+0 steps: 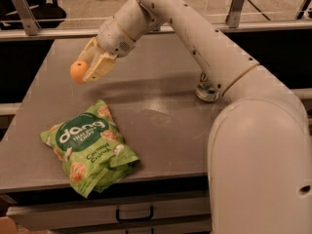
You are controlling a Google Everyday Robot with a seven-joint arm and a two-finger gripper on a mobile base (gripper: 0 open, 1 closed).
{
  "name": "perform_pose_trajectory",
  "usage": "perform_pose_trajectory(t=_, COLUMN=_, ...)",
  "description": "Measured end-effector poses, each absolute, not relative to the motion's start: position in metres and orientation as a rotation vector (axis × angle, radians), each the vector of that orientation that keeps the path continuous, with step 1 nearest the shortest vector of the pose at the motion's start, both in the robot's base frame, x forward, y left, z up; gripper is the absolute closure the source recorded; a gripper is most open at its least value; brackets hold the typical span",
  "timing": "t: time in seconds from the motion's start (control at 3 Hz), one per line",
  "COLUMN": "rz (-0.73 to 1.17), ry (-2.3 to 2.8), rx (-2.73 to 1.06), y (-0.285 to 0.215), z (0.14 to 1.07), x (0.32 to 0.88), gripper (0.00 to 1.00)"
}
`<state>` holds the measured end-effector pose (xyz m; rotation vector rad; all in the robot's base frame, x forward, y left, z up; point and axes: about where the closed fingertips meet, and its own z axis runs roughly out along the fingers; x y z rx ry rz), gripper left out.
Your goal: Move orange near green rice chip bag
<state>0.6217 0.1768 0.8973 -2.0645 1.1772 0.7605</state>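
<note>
My gripper [84,70] is shut on the orange [77,71], a small round orange fruit, and holds it in the air above the left part of the grey table [161,106]. The green rice chip bag [89,147], crinkled bright green with a dark "dang" circle, lies flat near the table's front left edge, below and slightly right of the orange. The orange hangs well clear of the bag.
A green and white soda can [206,89] stands at the right of the table, partly hidden behind my arm [204,48]. A drawer with a handle [134,213] sits under the table's front edge. A railing runs behind the table.
</note>
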Motion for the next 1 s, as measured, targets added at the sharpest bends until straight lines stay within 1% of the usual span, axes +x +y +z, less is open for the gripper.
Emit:
perform_pose_trajectory(t=0.33, rz=0.788, ry=1.147, rx=-2.125, y=0.175, z=0.894, x=0.602, gripper=1.0)
perform_pose_trajectory(t=1.0, rz=0.788, ry=1.138, rx=-2.21, y=0.153, z=0.895, x=0.57, gripper=1.0)
